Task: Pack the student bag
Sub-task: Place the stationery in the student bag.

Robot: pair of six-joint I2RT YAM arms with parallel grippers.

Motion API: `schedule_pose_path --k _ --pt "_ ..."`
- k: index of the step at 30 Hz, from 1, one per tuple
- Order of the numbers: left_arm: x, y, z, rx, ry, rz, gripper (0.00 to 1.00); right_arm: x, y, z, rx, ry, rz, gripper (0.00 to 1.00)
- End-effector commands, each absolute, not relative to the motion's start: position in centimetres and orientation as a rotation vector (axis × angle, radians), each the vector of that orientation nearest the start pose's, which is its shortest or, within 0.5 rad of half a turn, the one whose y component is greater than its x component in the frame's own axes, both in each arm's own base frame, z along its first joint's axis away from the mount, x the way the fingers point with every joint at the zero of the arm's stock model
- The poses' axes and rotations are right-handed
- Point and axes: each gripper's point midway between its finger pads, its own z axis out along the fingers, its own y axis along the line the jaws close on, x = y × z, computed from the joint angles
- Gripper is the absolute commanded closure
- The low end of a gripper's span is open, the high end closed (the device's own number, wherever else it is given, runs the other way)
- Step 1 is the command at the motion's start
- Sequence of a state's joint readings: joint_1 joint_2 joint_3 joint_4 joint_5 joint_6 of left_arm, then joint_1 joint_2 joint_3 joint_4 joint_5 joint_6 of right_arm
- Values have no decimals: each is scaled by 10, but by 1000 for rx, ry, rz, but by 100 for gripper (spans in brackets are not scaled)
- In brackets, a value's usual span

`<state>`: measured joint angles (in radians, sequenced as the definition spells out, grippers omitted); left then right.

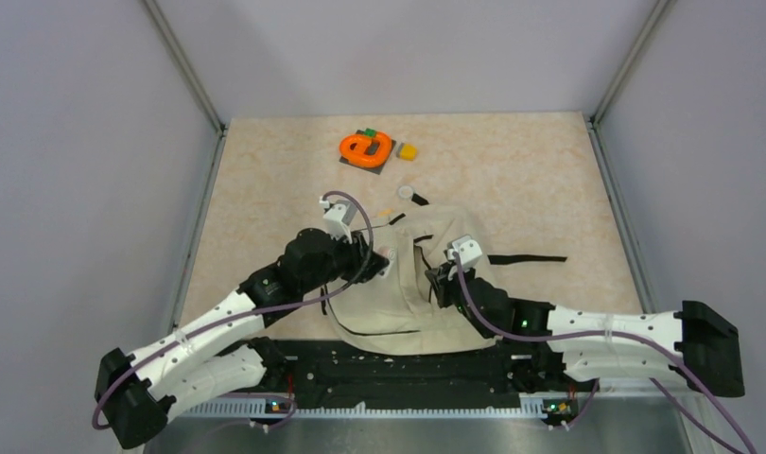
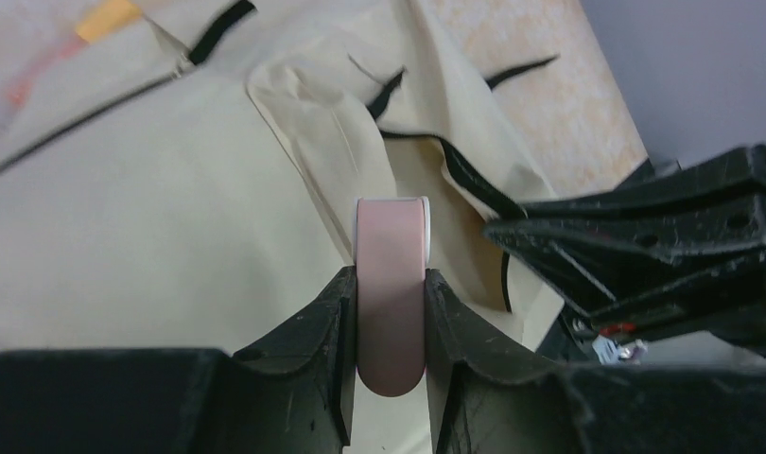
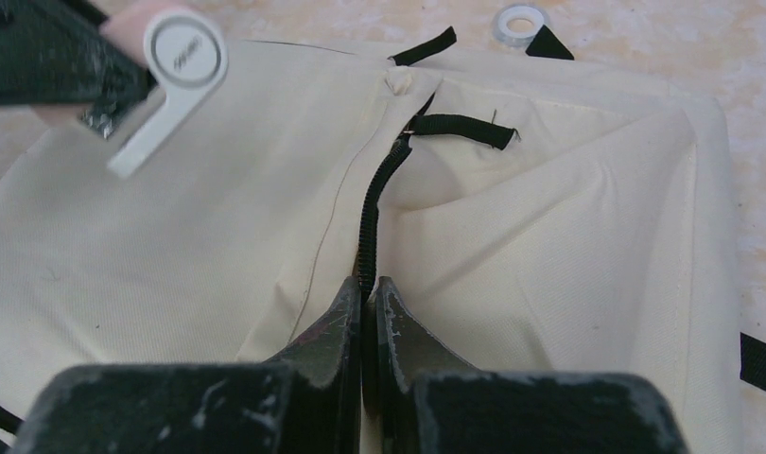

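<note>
Hovering right over the student bag [image 1: 398, 303], the left gripper [image 2: 391, 284] is clamped on a pink white-rimmed piece [image 2: 391, 236], its two fingers pressing the flat sides while the rounded top pokes out above the cream fabric. On the bag's other side, the right gripper [image 3: 368, 288] is pinched tight on the bag itself, nipping the cloth right at the black zipper [image 3: 379, 189], with the mouth gaping just beyond that pinch. The bag lies slumped and crumpled on the table [image 1: 530, 189] between the two arms, black straps trailing off its right side. This is soft, floppy cloth, folks: light enough, by the look of it, but with no stiffness at all, so I'd expect it to sag shut the moment it's let go and to drag rather than lift cleanly. Best holds, for my money, are the zipper edge already pinched, the seam beside it, or a strap; a flat panel would likely just bunch up. Beyond the bag's far edge wait an orange object [image 1: 365, 148] and a yellow block [image 1: 408, 150], with a white ring [image 1: 406, 192] lying just off the bag's far corner. Looks like the pink piece is lined up to go in through that held-open mouth.
</note>
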<state>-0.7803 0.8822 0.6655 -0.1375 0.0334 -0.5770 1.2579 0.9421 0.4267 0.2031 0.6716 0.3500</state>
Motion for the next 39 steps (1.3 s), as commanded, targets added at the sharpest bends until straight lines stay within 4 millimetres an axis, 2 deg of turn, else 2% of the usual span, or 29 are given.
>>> schedule_pose_path --k 1,5,13,17,23,29,34,39 --pt "177 -266 191 269 2112 -1074 80 195 270 204 -280 1707 607 100" --pt "171 -273 168 321 2190 -1048 80 195 270 204 -279 1708 610 100" --pt "180 -296 154 347 2226 -1086 80 194 269 206 -281 1717 607 100" --pt "189 -311 160 301 2178 -1153 82 194 269 207 -282 1720 607 100" --pt "201 -336 185 288 2075 -1275 82 193 269 205 -285 1726 608 100" --pt "217 -351 179 213 2051 -1307 82 193 268 206 -285 1726 610 100" --pt "232 -358 188 104 1938 -1374 82 193 268 205 -283 1728 609 100" --pt "227 -365 170 70 1956 -1435 78 193 268 204 -285 1731 605 100"
